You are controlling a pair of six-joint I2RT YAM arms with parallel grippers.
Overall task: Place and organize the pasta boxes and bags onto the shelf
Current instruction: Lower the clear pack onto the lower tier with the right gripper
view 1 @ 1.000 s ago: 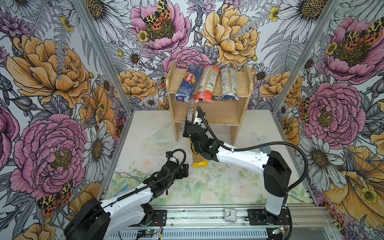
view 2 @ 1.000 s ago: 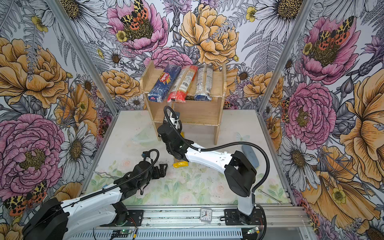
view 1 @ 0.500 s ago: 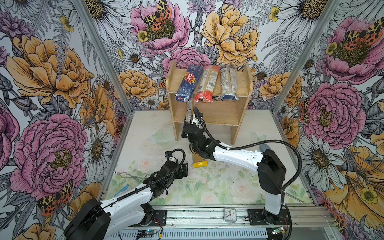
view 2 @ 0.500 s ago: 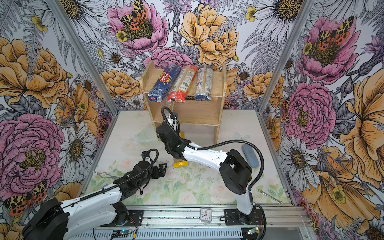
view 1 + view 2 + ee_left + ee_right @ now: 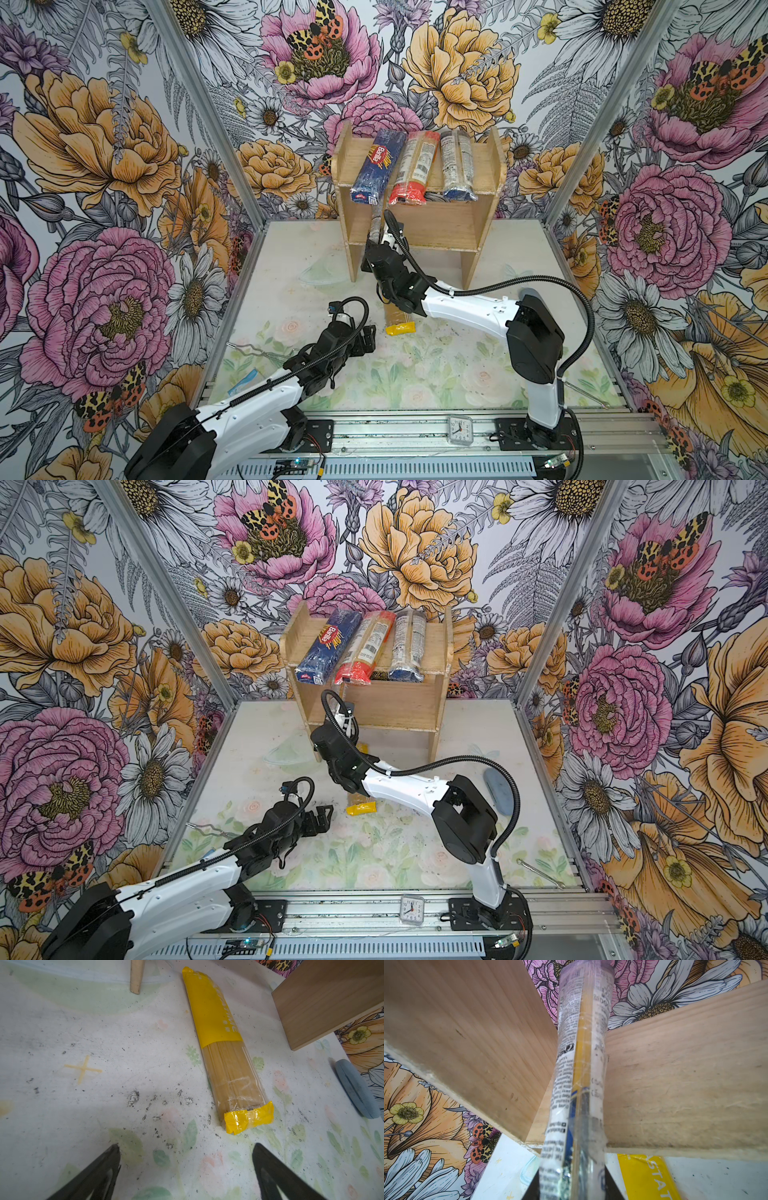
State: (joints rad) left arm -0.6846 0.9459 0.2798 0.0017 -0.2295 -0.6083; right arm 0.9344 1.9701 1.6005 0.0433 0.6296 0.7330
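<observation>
The light-wood shelf stands at the back. Its top tier carries a dark blue Barilla box, a red-ended bag and a dark-ended grey-labelled bag. My right gripper is shut on another grey-labelled bag, which points up into the left end of the lower tier beside the side panel. A yellow-ended bag lies on the table in front of the shelf, half hidden under the right arm in both top views. My left gripper hovers open just short of its near end, holding nothing.
A grey-blue oval object lies at the right of the table. A wrench rests near the front right corner and a small clock sits on the front rail. A white-blue packet lies at the front left.
The right arm has carried the held bag a little left and farther in toward the shelf's lower tier. The left arm has stayed still.
</observation>
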